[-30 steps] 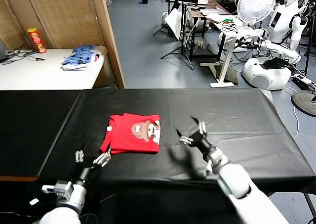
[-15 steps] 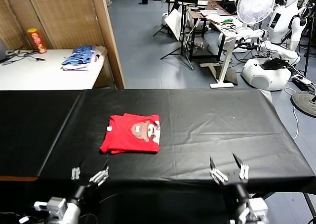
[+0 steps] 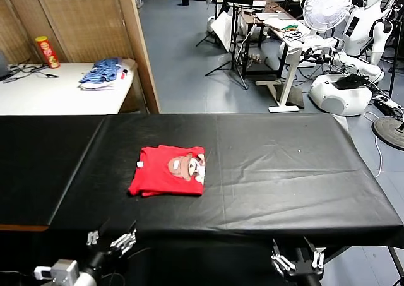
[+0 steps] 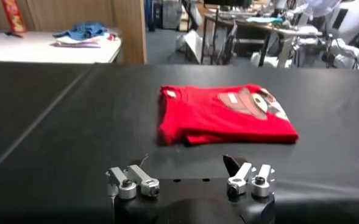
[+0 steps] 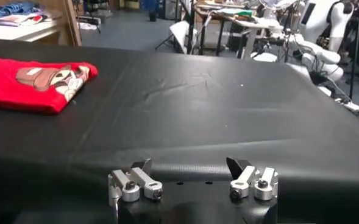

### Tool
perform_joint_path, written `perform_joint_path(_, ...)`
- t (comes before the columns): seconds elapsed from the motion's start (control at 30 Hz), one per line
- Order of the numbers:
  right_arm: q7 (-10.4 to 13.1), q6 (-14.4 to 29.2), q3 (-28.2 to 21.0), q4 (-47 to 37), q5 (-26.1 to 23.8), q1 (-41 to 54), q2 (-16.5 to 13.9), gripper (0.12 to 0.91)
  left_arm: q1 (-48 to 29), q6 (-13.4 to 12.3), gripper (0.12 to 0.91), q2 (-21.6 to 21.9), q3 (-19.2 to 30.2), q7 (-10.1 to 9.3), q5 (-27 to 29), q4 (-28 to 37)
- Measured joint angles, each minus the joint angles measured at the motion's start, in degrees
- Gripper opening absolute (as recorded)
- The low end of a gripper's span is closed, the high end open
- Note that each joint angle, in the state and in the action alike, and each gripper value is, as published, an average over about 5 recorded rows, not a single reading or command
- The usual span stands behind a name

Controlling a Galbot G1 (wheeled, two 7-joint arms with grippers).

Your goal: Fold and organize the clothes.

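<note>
Across the middle of the head view: a long table [image 3: 303,172] draped in black cloth, creased in a few lines on its right half. Upper left of that frame: a white side table [image 3: 57,96] beside a wooden partition [image 3: 136,40], bearing a blue-and-white pile of fabric [image 3: 101,71] and a red-and-yellow snack can [image 3: 47,51]. Upper right: a white floor fan [image 3: 327,5] and a white robot [image 3: 363,43] parked on the grey floor.

Left of centre on the black cloth: the red T-shirt [image 3: 167,170], folded into a compact rectangle, lying flat, cartoon print face up toward its right edge, small white neck tag at its upper left corner. Nothing touching it. Same shirt seen in the left wrist view [image 4: 222,112] near the frame's centre, and in the right wrist view [image 5: 36,82] at the left edge.

Bottom left of the head view: the left gripper [image 3: 110,240], below the near edge of the table, fingers spread apart, holding nothing, well apart from the shirt. Bottom right: the right gripper [image 3: 297,261], likewise below the table edge, fingers spread apart and empty. Wide gap between the fingertips confirmed in both wrist views [image 4: 190,181] [image 5: 192,181].
</note>
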Motion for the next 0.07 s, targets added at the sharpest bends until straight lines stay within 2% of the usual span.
perform_joint_path(0.07,0.00,0.00,-0.01,0.04,0.00,-0.12,0.01,0.798,0.10,-0.02,0.798,-0.09,-0.11,0.02,0.03,-0.03)
